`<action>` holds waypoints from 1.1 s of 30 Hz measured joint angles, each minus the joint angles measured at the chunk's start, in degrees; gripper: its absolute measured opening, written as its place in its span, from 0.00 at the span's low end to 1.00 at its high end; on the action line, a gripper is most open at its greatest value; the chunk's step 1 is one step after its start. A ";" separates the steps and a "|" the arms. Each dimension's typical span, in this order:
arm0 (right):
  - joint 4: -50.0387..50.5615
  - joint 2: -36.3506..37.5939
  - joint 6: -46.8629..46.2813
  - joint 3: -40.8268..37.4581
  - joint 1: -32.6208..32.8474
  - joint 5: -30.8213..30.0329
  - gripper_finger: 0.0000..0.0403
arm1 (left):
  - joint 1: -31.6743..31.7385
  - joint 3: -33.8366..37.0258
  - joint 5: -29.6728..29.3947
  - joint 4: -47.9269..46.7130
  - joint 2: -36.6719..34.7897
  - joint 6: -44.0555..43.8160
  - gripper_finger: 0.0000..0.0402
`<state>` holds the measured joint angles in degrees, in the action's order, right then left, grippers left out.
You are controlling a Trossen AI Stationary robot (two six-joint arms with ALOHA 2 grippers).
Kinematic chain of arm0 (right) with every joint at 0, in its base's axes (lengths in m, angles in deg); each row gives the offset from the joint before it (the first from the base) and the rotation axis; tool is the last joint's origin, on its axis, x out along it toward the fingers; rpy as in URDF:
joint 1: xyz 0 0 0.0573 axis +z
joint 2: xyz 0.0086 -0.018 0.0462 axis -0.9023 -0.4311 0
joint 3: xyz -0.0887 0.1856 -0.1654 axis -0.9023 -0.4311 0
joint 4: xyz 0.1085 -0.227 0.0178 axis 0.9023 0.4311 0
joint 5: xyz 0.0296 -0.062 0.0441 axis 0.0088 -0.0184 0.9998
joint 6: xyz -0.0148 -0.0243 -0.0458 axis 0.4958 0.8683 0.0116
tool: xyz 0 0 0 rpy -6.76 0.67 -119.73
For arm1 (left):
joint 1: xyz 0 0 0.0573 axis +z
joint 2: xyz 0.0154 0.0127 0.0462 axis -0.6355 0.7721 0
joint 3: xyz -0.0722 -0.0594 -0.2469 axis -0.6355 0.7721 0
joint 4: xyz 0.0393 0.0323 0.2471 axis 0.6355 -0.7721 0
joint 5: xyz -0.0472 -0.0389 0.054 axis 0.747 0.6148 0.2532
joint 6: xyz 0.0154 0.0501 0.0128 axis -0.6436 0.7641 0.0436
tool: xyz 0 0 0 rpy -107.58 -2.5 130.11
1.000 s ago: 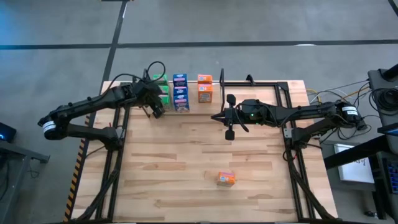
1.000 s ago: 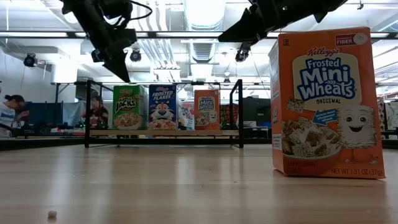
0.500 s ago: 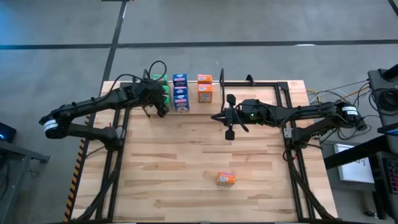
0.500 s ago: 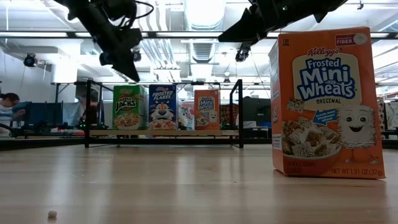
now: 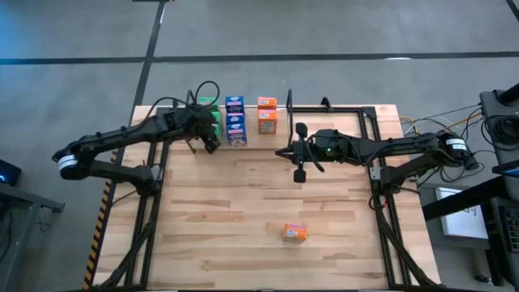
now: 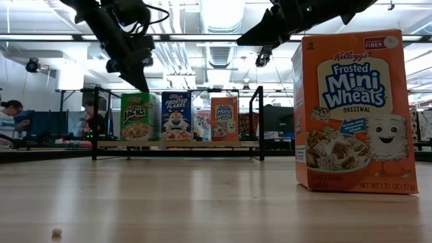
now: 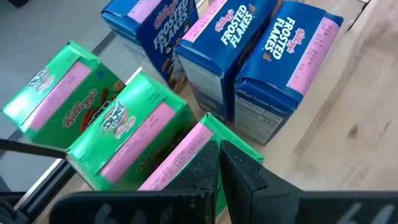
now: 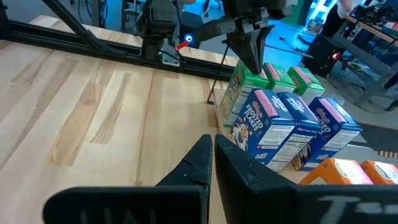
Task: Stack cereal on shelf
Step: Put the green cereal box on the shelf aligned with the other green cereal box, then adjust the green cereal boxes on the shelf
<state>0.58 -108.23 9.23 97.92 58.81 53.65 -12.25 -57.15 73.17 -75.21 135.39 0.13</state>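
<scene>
I had the shelf (image 5: 243, 144) at upper centre nearly filled with green, blue and orange boxes. My left gripper (image 5: 208, 143), pinched shut and empty, nudged the front green box (image 7: 180, 158). The right gripper (image 5: 298, 173), likewise shut, waited mid-frame. Next, I judged, came fetching the stray orange box (image 5: 294, 234) at lower centre.

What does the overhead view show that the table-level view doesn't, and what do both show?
Only the overhead view shows both whole arms and the boxes' tops in rows on the shelf. Only the table-level view shows the printed box fronts, the wire brackets side-on, and people in the room behind. Both show the shut left gripper by the green boxes, and the lone orange box sitting well away from the shelf.
</scene>
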 joint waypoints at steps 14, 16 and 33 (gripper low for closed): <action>0.00 0.00 0.00 0.00 -0.02 0.00 0.02 | 0.00 0.04 -0.39 0.40 -1.06 -1.07 0.00; 0.00 0.01 0.01 0.00 0.00 0.01 0.02 | 0.00 0.04 -0.34 2.12 -1.28 -0.48 0.00; -0.02 0.00 0.00 0.00 -0.01 0.02 0.02 | 1.13 -0.52 -10.73 5.55 2.91 3.78 0.00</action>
<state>0.56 -108.23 9.23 97.92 58.80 53.67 -11.12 -57.67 62.44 -69.66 138.30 3.91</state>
